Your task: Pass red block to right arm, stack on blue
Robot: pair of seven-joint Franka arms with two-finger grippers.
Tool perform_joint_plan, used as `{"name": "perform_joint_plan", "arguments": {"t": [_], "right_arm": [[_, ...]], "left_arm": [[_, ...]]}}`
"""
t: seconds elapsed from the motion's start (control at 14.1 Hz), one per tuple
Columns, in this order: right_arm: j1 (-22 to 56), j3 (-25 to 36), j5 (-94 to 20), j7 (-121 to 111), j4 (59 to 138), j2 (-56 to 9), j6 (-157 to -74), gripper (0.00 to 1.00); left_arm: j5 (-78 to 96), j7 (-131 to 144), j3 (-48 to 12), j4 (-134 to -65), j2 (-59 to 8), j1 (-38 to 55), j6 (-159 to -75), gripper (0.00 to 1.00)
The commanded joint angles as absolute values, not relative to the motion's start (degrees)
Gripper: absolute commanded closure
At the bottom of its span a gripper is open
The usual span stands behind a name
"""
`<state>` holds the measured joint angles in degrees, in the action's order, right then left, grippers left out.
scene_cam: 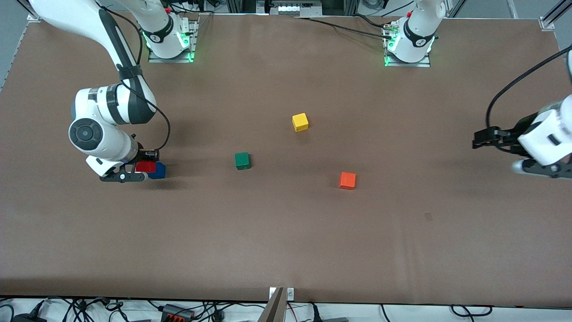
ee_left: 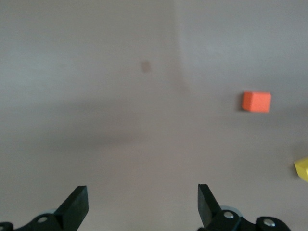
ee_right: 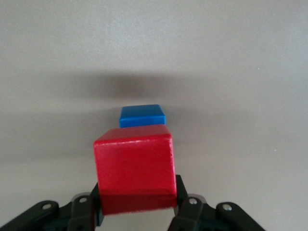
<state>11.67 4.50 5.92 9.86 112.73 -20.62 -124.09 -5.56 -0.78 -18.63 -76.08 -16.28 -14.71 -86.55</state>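
Revealing red block (ee_right: 134, 166) above blue (ee_right: 142, 114)

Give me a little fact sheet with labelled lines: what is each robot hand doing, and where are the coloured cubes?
right gripper: shut on the small bright red cube, over the small deep blue cube, not yet set down
left gripper: open, empty, waiting above the left arm's end of the brown table
green cube: mid-table
yellow cube: farther from the front camera than the green one
orange cube: nearer the front camera than the yellow one
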Motion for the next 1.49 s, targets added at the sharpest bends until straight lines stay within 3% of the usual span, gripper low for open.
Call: {"name": "perform_joint_plan", "arguments": {"t": [0.0,0.21,0.36,1.35,1.42], "right_arm": [[11.4,4.4,7.1,11.9,116.3,-18.7,-128.0,1.0],[10.6,4.5,7.1,12.3,120.4,-18.6,-134.9,1.0],[10.7,4.5,7.1,14.2,121.6,-18.5,-136.2,1.0],[10.9,4.5,7.2,14.9,123.5,-17.8,-135.8,1.0],[10.9,4.5,7.2,15.0,123.5,-17.9,-135.8,0.93]], "left_arm": [[-3.3,-1.0,-5.7,-82.7,-9.2,-3.5,-90.6,0.0],[1.0,-1.3,3.4,-93.3,-2.3,3.5,-96.6,0.0],[1.2,-1.3,4.5,-98.4,0.8,4.7,-98.3,0.0],[1.2,-5.4,1.5,-98.4,0.4,1.2,-95.2,0.0],[1.2,-5.4,1.5,-98.4,0.4,1.2,-95.1,0.0]]}}
